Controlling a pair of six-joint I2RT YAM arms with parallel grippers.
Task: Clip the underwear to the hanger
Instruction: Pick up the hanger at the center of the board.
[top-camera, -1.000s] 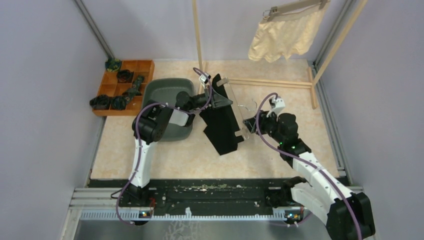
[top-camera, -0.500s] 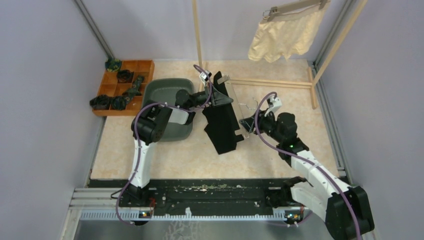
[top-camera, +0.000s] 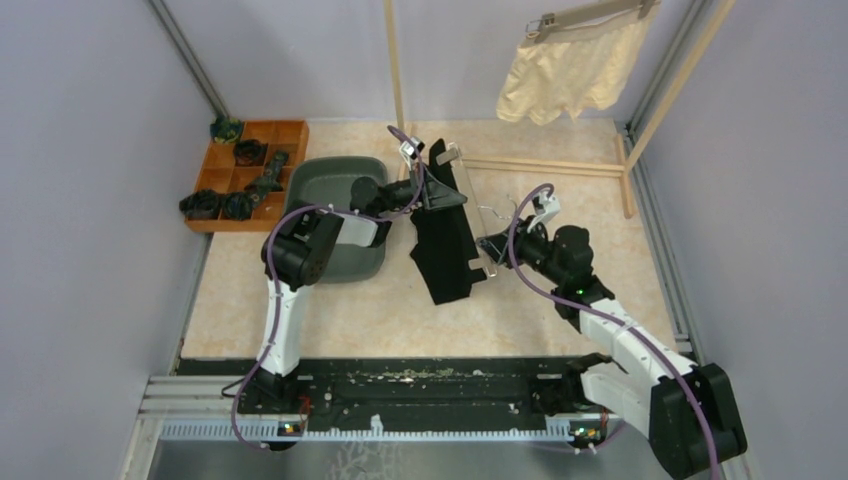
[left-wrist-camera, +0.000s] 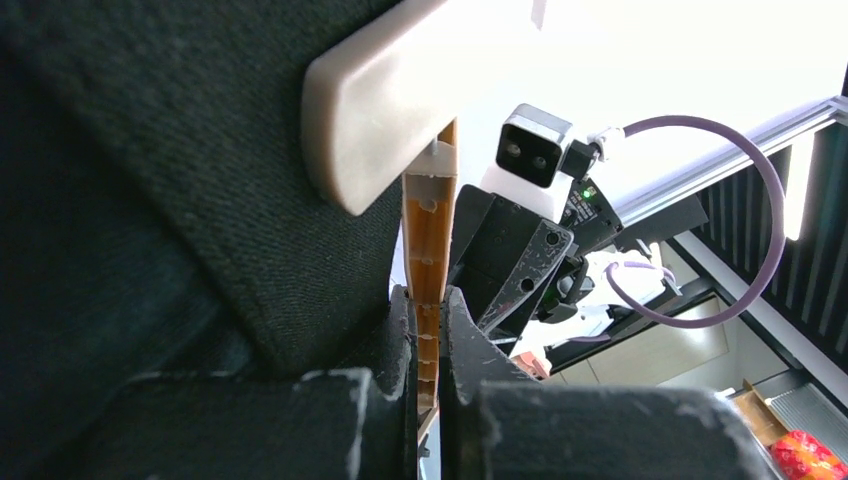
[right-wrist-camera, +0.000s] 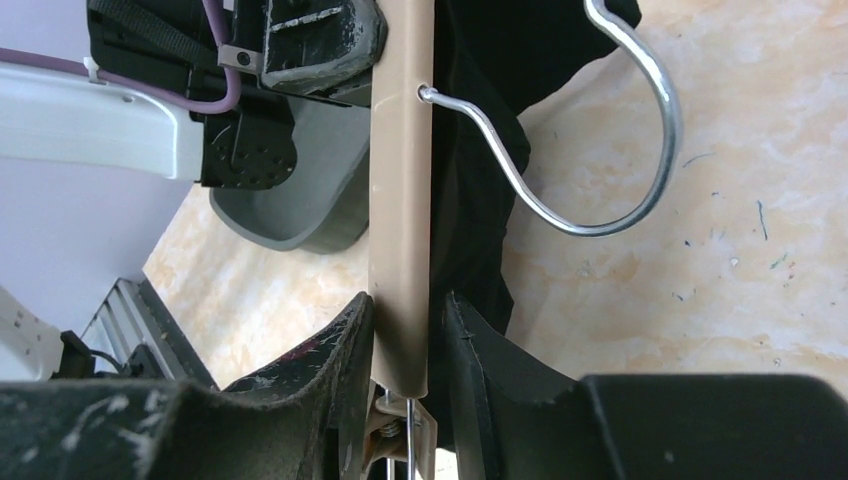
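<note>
Left gripper (left-wrist-camera: 427, 330): we see it clamped together on the thin edge of the hanger (top-camera: 470, 215).
Right gripper (right-wrist-camera: 405, 310): its fingers straddle the hanger bar just above the near clip (right-wrist-camera: 400, 435). They do not pinch it yet.
Black underwear (top-camera: 445, 250): it drapes along the hanger, held above the table between our two arms.
Cream underwear (top-camera: 565, 75): it hangs on the rack at the back right.
Risk: we judge that a squeeze off the clip's lever would twist the bar, and the loose cloth could slide off.
Right wrist view only: it shows the spring of the clip.
Top view only: it shows the garment's full hang and both arms at once.
</note>
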